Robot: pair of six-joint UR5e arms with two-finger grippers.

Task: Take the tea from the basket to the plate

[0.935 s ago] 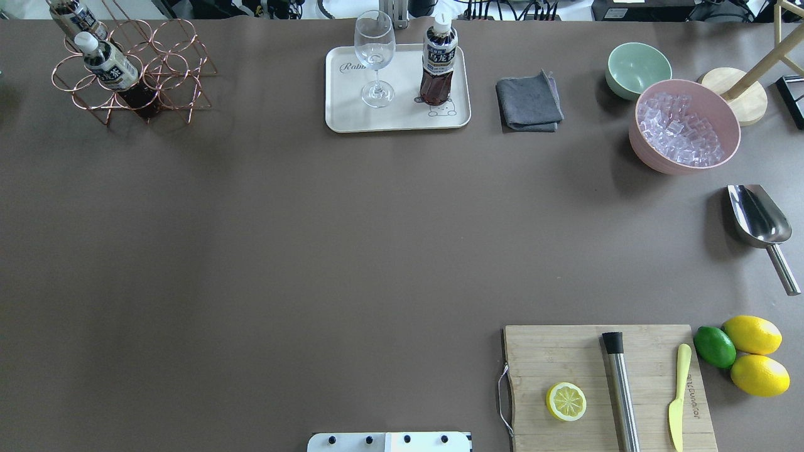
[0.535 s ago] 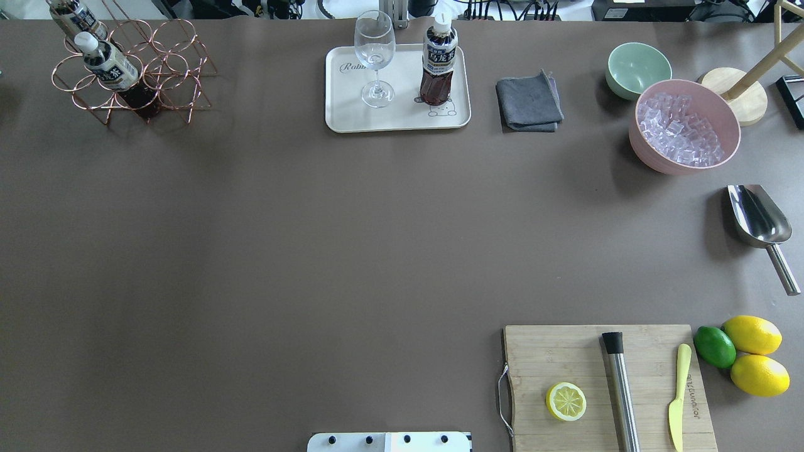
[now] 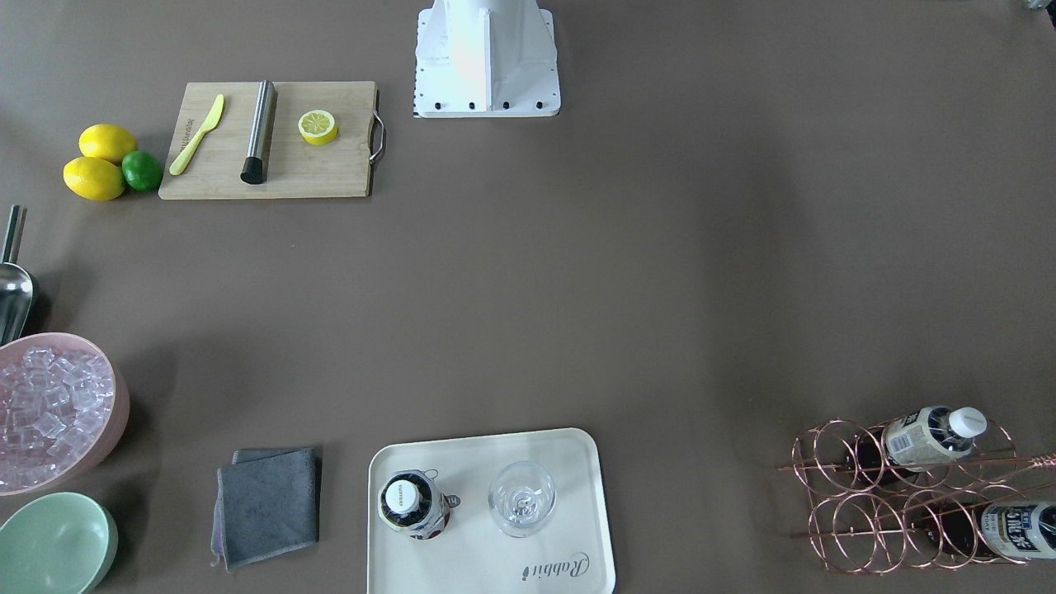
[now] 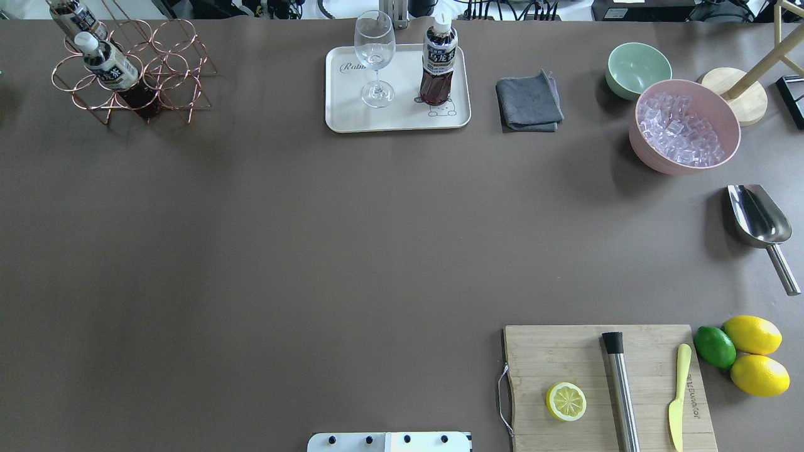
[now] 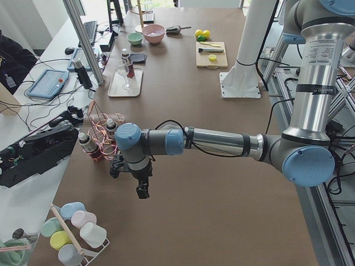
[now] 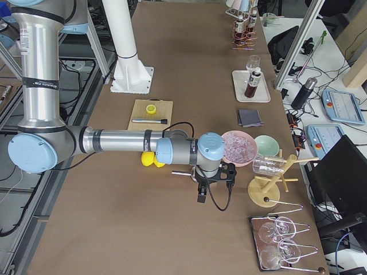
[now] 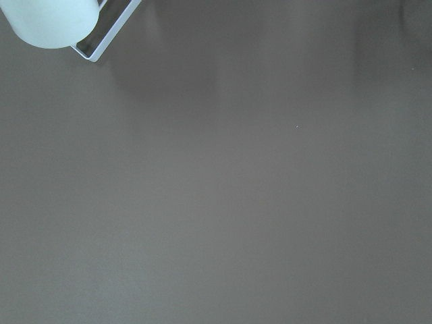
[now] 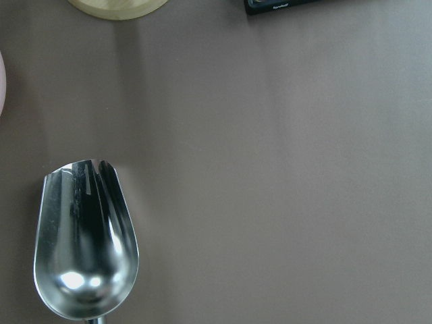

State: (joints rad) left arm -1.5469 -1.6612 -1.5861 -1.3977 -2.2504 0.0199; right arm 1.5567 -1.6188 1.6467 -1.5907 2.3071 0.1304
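Observation:
One tea bottle (image 4: pixel 438 66) stands upright on the cream tray (image 4: pixel 352 119), beside a wine glass (image 4: pixel 375 56); both also show in the front view, the bottle (image 3: pixel 410 503) on the tray (image 3: pixel 478 450). The copper wire basket (image 4: pixel 169 69) at the far left holds two more tea bottles (image 4: pixel 110 66) (image 4: pixel 75 16). My left gripper (image 5: pixel 142 191) shows only in the exterior left view, high over bare table near the basket (image 5: pixel 102 133). My right gripper (image 6: pixel 200 196) shows only in the exterior right view, near the scoop. I cannot tell whether either is open or shut.
A grey cloth (image 4: pixel 529 102), a green bowl (image 4: pixel 637 68) and a pink bowl of ice (image 4: pixel 684 125) stand right of the tray. A metal scoop (image 4: pixel 760 220) lies at the right edge. The cutting board (image 4: pixel 565 351) holds a lemon half, a muddler and a knife.

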